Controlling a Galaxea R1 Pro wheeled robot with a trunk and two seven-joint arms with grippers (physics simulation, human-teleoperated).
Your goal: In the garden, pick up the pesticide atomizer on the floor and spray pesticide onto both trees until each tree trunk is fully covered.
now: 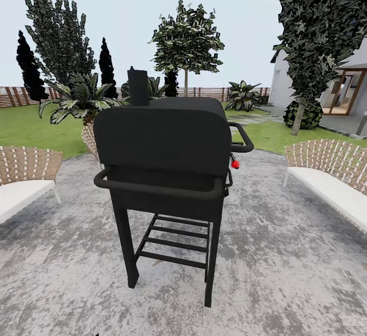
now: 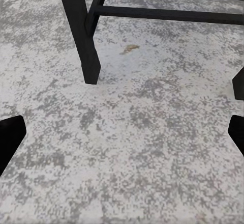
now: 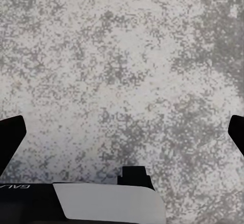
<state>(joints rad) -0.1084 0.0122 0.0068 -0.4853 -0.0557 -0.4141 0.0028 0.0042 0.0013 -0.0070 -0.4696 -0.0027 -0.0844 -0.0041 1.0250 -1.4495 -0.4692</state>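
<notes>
The pesticide atomizer is out of view. Far back across the lawn (image 1: 30,127) stands a tree (image 1: 187,40) with a rounded crown of green leaves and a pale trunk (image 1: 186,82). My left gripper (image 2: 122,135) hangs open over grey stone paving near the grill's leg (image 2: 84,35), its dark fingertips (image 2: 10,137) wide apart with nothing between them. My right gripper (image 3: 122,135) is open too, over bare paving, with its fingertips (image 3: 10,135) at the picture's edges.
A black grill (image 1: 163,142) on legs stands right in front of me on the paving (image 1: 285,275), with a small red-tipped part (image 1: 235,164) at its right side. Wicker sofas (image 1: 23,178) (image 1: 331,173) flank it. A tall dark tree (image 1: 313,30), potted plant (image 1: 81,99), slat fence and house lie beyond.
</notes>
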